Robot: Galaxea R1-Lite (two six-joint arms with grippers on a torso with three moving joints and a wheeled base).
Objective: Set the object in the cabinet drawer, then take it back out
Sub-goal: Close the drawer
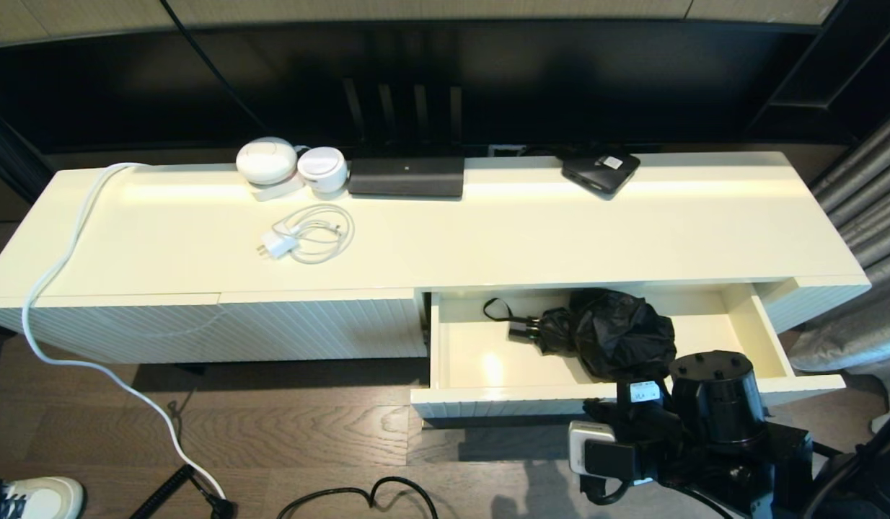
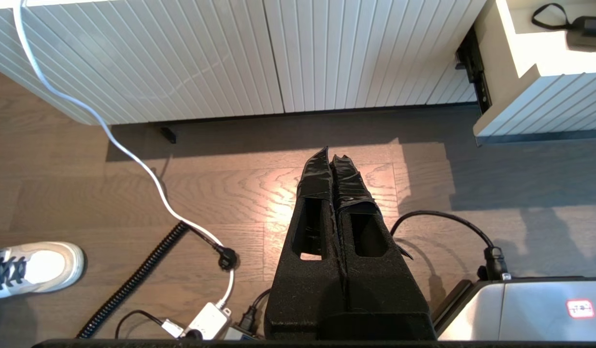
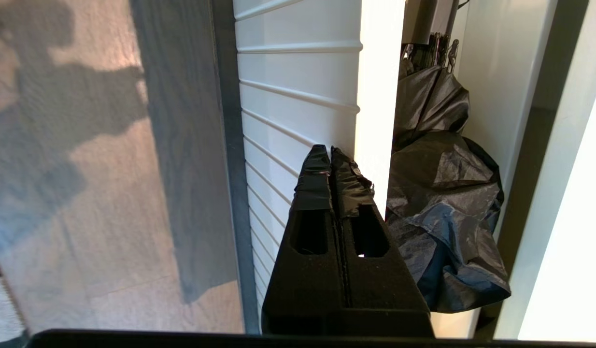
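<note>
Wood flooring runs beneath our open drawer, where the umbrella lies so it can be retrieved. Our right gripper, pinched together and empty, sits outside the fluted front, umbrella just beyond. Our left gripper is parked, closed, over the floor.

the right arm hides the umbrella canopy's near edge and part of the drawer front; the drawer has no bar handle.
</note>
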